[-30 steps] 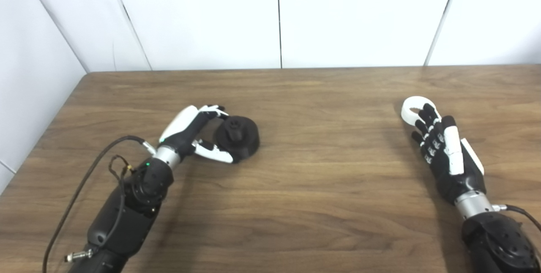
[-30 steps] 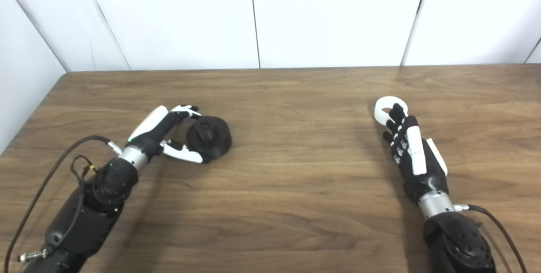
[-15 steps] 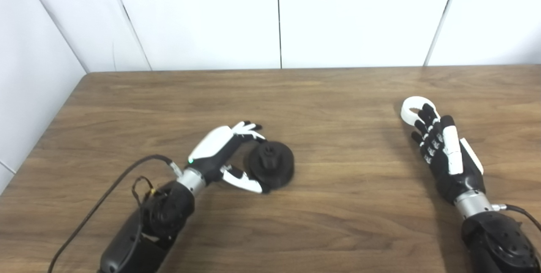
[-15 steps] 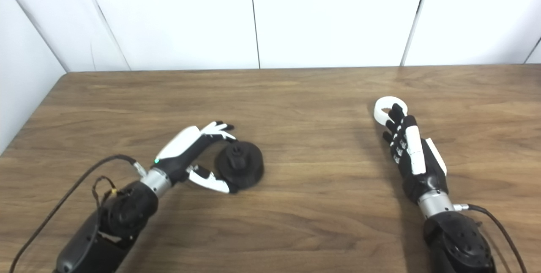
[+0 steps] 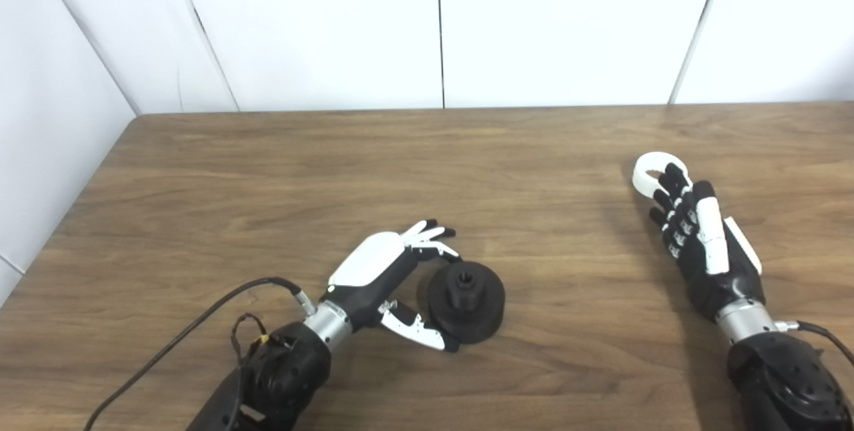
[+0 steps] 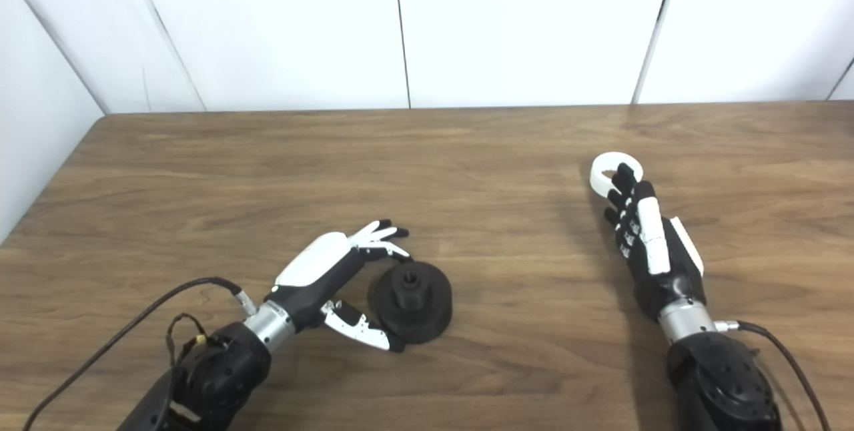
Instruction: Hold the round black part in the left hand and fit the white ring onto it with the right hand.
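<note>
Grainy wood table (image 5: 467, 151); left hand (image 5: 390, 284) cupping matte round black part (image 5: 466, 292); right hand (image 5: 700, 244), fingers loosely spread, against smooth white ring (image 5: 650, 167).

Near edge of the white plastic ring (image 5: 652, 171) sits behind the black-and-white right hand (image 5: 700, 244), so contact can't be judged. Left hand's finger and thumb frame the left rim of the round black ribbed part (image 5: 467, 291). Both forearms cut off at btm edge.

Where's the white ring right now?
The white ring lies on the table at far right in both eye views, just beyond the right hand, whose fingertips overlap its near edge.
</note>
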Robot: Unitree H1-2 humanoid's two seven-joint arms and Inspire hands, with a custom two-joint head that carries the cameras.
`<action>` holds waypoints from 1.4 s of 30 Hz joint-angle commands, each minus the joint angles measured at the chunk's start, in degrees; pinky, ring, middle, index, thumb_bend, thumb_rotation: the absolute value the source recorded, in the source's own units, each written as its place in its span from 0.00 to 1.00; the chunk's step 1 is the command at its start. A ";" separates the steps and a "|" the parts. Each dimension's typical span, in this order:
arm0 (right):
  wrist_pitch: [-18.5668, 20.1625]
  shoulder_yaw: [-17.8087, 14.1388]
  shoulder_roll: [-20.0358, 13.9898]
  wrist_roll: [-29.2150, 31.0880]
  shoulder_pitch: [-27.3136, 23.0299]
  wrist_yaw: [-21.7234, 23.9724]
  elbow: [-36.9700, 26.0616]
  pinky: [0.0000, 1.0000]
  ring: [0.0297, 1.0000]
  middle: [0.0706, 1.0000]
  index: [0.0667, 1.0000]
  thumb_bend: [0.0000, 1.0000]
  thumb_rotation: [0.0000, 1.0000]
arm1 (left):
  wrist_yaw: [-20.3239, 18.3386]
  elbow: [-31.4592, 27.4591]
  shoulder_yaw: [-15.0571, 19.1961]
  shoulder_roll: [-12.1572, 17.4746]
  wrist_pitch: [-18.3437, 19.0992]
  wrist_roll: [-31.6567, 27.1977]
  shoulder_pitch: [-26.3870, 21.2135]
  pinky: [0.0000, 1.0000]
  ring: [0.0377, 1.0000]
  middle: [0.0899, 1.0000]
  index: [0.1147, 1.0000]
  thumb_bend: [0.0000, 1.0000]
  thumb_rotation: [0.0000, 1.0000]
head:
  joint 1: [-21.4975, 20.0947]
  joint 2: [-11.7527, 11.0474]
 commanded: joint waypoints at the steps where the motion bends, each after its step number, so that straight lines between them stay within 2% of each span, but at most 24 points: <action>1: -1.39 0.10 0.24 -0.16 -1.74 -0.15 -1.36 1.00 1.00 1.00 1.00 0.61 1.00 | -2.25 -1.49 -1.14 0.59 -0.20 1.49 0.93 0.95 1.00 0.93 0.62 0.85 0.25 | 0.02 0.08; 9: -1.18 -0.01 0.36 0.02 -1.76 -0.18 -1.72 1.00 1.00 1.00 1.00 0.62 1.00 | -2.50 -1.97 -1.73 0.73 -0.79 2.28 1.51 0.94 1.00 0.93 0.62 0.85 0.24 | -0.22 0.10; 15: -1.19 -0.25 0.16 0.35 -1.92 -0.02 -1.66 1.00 1.00 1.00 1.00 0.62 1.00 | -2.14 -1.65 -2.14 0.99 -1.39 3.89 1.19 1.00 0.99 0.92 0.62 0.87 0.28 | -0.12 0.13; 34: -0.61 -0.46 0.06 0.19 -2.38 -0.50 -2.28 1.00 1.00 1.00 1.00 0.63 1.00 | -2.01 -1.49 -1.60 1.23 -3.16 6.34 1.55 1.00 0.99 0.91 0.61 0.87 0.33 | -0.81 0.87; 35: -2.47 0.76 -1.44 -6.72 -3.16 -3.11 -2.36 0.95 0.97 0.97 0.96 0.63 0.90 | -2.07 -1.43 -1.59 1.26 -3.18 6.34 1.53 1.00 0.99 0.91 0.61 0.87 0.34 | -1.31 1.09; 37: -5.42 2.62 -4.27 -18.19 -5.15 -7.33 -1.95 0.93 0.95 0.94 0.90 0.66 0.74 | -2.06 -1.12 -1.59 1.35 -3.46 6.28 1.47 1.00 1.00 0.91 0.62 0.87 0.34 | -1.45 0.99; 40: -6.03 3.85 -6.40 -25.72 -7.44 -10.15 -1.03 0.94 0.95 0.92 0.86 0.71 0.63 | -1.87 -0.72 -1.53 1.38 -3.91 6.01 1.44 1.00 1.00 0.91 0.62 0.87 0.34 | -1.55 1.09; 42: -5.80 4.58 -8.14 -30.75 -9.99 -12.05 0.36 0.95 0.96 0.91 0.82 0.79 0.52 | -1.98 -0.76 -1.51 1.30 -3.78 5.99 1.47 1.00 0.99 0.91 0.62 0.87 0.34 | -1.55 1.09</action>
